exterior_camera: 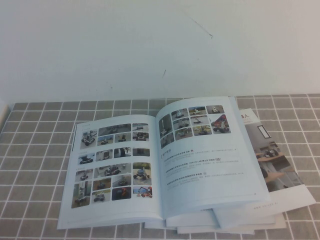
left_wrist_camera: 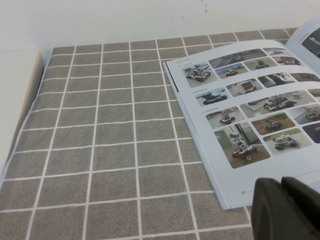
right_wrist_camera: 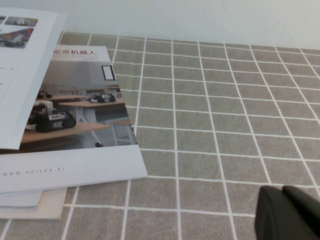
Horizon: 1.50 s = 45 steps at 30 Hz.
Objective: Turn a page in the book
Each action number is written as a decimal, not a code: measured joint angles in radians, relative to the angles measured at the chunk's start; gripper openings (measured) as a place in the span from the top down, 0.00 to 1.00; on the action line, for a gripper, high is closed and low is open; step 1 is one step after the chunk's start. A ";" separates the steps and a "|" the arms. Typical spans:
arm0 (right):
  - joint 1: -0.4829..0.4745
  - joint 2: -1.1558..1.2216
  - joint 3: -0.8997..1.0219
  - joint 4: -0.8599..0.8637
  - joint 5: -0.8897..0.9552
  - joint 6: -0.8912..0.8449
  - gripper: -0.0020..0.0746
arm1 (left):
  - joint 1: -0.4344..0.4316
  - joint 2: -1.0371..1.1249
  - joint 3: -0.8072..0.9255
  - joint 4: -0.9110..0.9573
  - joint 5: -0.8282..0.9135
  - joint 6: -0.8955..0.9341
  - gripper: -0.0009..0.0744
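The book (exterior_camera: 120,170) lies open on the checked cloth, on top of other brochures. Its left leaf is a grid of small robot photos and also shows in the left wrist view (left_wrist_camera: 250,115). The page (exterior_camera: 207,155), with a photo block above lines of text, lies on the right and curves up slightly; its edge shows in the right wrist view (right_wrist_camera: 25,75). My left gripper (left_wrist_camera: 281,181) is shut and empty, just off the book's near left corner. My right gripper (right_wrist_camera: 282,190) is shut and empty over bare cloth, to the right of the brochures. Neither arm shows in the high view.
A brochure with a red Chinese title and robots on a desk (right_wrist_camera: 75,115) sticks out under the book at the right (exterior_camera: 272,155). More brochure edges (exterior_camera: 215,225) show below the book. The grey checked cloth (exterior_camera: 35,150) ends at a white wall (exterior_camera: 150,45).
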 joint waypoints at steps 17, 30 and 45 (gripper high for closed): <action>0.000 0.000 0.000 0.000 0.000 0.002 0.98 | 0.000 0.000 0.000 0.000 0.000 0.000 0.99; 0.000 0.000 0.000 0.000 0.000 0.002 0.98 | 0.000 0.000 0.000 0.000 0.000 0.000 0.99; 0.000 0.000 0.008 -0.007 -0.582 -0.027 0.98 | 0.000 0.000 0.004 0.069 -0.559 0.000 0.99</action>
